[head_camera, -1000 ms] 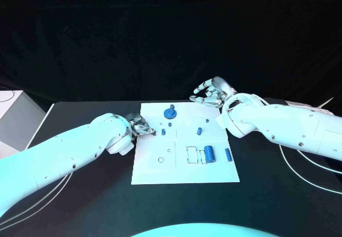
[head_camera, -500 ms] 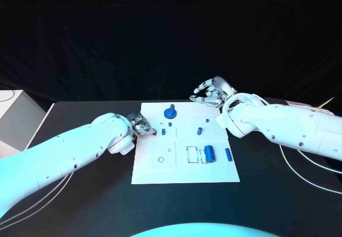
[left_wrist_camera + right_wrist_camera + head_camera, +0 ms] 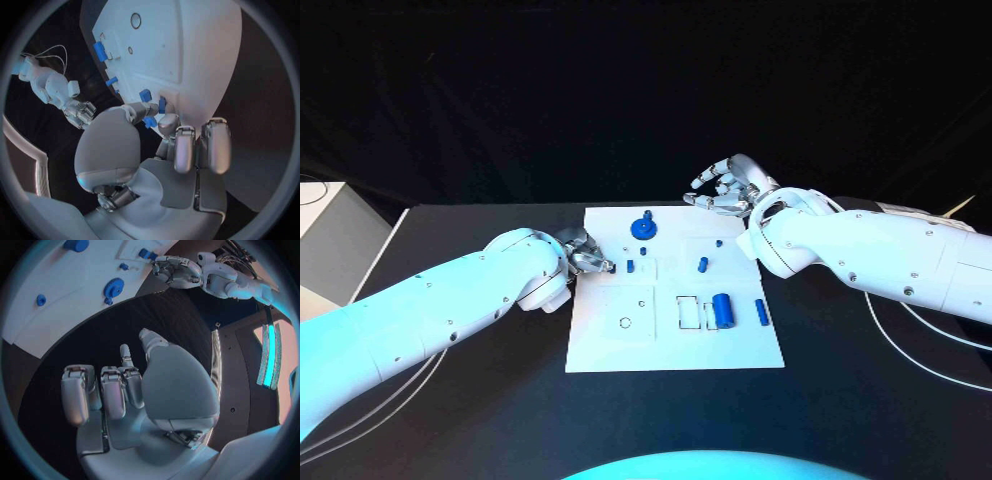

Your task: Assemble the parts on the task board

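Observation:
The white task board (image 3: 672,345) lies in the middle of the black table. On it are a round blue part with a peg (image 3: 643,228), a small blue piece (image 3: 702,265), a blue cylinder (image 3: 723,307) and a blue bar (image 3: 762,313). My left hand (image 3: 584,255) is at the board's left edge. In the left wrist view its thumb and a fingertip pinch a small blue part (image 3: 150,121), close to two other blue pieces (image 3: 145,94). My right hand (image 3: 727,187) hovers beyond the board's far right corner, fingers (image 3: 103,390) curled in and holding nothing.
A white box (image 3: 329,240) stands at the table's left edge. Cables (image 3: 906,335) run along the right side. The board's near half carries printed outlines (image 3: 687,313) and a small ring (image 3: 626,323).

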Robot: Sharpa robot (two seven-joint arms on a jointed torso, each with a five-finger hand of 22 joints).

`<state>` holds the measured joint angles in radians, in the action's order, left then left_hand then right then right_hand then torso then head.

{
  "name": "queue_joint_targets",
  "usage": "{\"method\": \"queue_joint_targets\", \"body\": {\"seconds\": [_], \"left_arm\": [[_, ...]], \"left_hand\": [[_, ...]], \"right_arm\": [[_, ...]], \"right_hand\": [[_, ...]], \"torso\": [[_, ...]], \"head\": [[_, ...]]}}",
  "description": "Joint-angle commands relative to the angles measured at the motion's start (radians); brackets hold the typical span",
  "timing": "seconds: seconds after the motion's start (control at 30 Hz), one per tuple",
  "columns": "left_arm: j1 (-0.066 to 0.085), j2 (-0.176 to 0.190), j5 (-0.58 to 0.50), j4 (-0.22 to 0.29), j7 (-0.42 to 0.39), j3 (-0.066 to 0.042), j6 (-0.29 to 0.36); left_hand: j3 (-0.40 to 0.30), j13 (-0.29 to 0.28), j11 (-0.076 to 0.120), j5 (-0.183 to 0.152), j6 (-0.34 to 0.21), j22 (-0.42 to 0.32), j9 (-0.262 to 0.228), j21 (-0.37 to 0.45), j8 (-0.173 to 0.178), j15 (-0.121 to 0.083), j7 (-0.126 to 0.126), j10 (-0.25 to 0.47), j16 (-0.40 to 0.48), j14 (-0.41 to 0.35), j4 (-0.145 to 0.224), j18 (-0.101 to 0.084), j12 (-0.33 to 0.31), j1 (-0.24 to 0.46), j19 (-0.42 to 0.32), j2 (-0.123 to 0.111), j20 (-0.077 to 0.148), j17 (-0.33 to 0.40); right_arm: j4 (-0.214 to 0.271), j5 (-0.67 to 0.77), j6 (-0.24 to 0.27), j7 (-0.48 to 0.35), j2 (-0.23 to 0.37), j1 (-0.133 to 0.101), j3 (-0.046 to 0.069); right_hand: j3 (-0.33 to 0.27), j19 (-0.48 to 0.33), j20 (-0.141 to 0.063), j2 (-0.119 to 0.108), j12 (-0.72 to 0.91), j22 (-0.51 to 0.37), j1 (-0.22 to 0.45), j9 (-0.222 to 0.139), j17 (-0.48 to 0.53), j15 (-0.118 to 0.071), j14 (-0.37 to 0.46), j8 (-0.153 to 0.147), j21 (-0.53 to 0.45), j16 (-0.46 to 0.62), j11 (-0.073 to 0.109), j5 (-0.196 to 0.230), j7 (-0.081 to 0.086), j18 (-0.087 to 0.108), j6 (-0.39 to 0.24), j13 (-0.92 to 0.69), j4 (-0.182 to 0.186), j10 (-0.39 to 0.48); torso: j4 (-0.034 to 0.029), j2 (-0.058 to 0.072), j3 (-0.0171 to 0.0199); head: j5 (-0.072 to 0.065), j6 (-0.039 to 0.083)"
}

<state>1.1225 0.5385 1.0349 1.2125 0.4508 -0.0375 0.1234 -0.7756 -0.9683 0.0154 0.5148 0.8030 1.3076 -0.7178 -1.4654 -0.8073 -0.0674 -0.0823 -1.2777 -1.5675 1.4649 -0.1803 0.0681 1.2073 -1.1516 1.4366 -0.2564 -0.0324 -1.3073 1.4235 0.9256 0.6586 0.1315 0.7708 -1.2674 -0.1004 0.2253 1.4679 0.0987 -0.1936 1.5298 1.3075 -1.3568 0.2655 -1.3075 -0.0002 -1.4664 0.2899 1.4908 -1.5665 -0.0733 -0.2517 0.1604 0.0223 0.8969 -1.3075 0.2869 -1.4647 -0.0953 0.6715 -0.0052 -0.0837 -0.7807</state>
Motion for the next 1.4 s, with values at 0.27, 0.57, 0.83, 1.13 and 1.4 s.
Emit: {"method": "queue_joint_targets", "body": {"seconds": [0.27, 0.57, 0.83, 1.13, 1.4], "left_arm": [[0.0, 0.0, 0.017, 0.001, 0.018, 0.0, -0.067], [0.0, -0.007, 0.017, -0.003, 0.022, 0.0, -0.069], [0.0, -0.015, 0.013, -0.017, 0.03, 0.0, -0.069], [0.001, -0.028, -0.001, -0.034, 0.047, 0.0, -0.114], [0.002, -0.04, -0.007, -0.047, 0.069, 0.0, -0.172]], "left_hand": [[-0.158, 0.001, 0.001, 0.0, 0.026, 0.027, -0.116, -0.004, -0.006, -0.007, 0.02, -0.005, -0.003, 0.106, 0.156, -0.014, -0.003, 0.0, 0.008, 0.009, 0.002, -0.263], [-0.159, 0.001, 0.001, 0.0, 0.026, 0.026, -0.116, -0.003, -0.005, -0.007, 0.02, -0.005, -0.003, 0.106, 0.157, -0.014, -0.003, 0.0, 0.007, 0.009, 0.002, -0.263], [-0.16, 0.0, 0.001, -0.001, 0.026, 0.025, -0.116, -0.003, -0.005, -0.007, 0.02, -0.005, -0.003, 0.106, 0.157, -0.014, -0.003, 0.0, 0.007, 0.009, 0.002, -0.263], [-0.159, -0.001, 0.0, -0.005, 0.026, 0.024, -0.116, -0.003, -0.004, -0.007, 0.02, -0.007, -0.003, 0.106, 0.153, -0.013, -0.002, 0.005, 0.006, 0.011, 0.002, -0.263], [-0.157, -0.006, 0.0, -0.008, 0.027, 0.025, -0.115, -0.003, -0.004, -0.006, 0.02, -0.01, -0.003, 0.106, 0.151, -0.014, 0.001, 0.009, 0.007, 0.012, 0.001, -0.263]], "right_arm": [[0.002, 0.01, -0.01, -0.004, 0.001, 0.0, 0.0], [0.003, 0.01, -0.009, -0.004, 0.001, 0.0, 0.0], [0.004, 0.01, -0.009, -0.004, 0.001, 0.0, 0.0], [0.006, 0.012, -0.01, -0.003, 0.001, 0.0, 0.0], [0.006, 0.012, -0.01, -0.003, 0.001, 0.0, 0.0]], "right_hand": [[-0.002, 0.062, 0.004, 0.001, -0.002, 0.181, 0.01, 0.002, -0.242, 0.001, -0.099, 0.007, -0.006, 0.005, -0.003, -0.005, -0.002, 0.004, -0.009, -0.224, -0.001, -0.056], [-0.002, 0.062, 0.004, 0.001, -0.002, 0.181, 0.01, 0.002, -0.242, 0.001, -0.099, 0.007, -0.006, 0.005, -0.003, -0.005, -0.002, 0.004, -0.009, -0.224, -0.001, -0.056], [-0.002, 0.062, 0.004, 0.001, -0.002, 0.181, 0.01, 0.002, -0.242, 0.001, -0.099, 0.007, -0.006, 0.005, -0.003, -0.005, -0.002, 0.004, -0.009, -0.224, -0.001, -0.056], [-0.002, 0.062, 0.004, 0.001, -0.002, 0.181, 0.01, 0.002, -0.242, 0.001, -0.099, 0.007, -0.006, 0.005, -0.003, -0.005, -0.002, 0.004, -0.009, -0.224, -0.001, -0.056], [-0.002, 0.061, 0.003, 0.001, -0.002, 0.181, 0.011, 0.003, -0.241, 0.001, -0.099, 0.008, -0.006, 0.005, -0.003, -0.006, -0.003, 0.004, -0.009, -0.223, -0.001, -0.056]], "torso": [[-0.0002, 0.0, -0.0002], [0.0, 0.001, 0.0003], [0.0004, 0.001, 0.0007], [0.0012, 0.001, 0.0015], [-0.0002, 0.0, 0.0007]], "head": [[-0.001, -0.004], [-0.001, -0.003], [-0.002, -0.004], [-0.002, -0.006], [-0.003, -0.007]]}}
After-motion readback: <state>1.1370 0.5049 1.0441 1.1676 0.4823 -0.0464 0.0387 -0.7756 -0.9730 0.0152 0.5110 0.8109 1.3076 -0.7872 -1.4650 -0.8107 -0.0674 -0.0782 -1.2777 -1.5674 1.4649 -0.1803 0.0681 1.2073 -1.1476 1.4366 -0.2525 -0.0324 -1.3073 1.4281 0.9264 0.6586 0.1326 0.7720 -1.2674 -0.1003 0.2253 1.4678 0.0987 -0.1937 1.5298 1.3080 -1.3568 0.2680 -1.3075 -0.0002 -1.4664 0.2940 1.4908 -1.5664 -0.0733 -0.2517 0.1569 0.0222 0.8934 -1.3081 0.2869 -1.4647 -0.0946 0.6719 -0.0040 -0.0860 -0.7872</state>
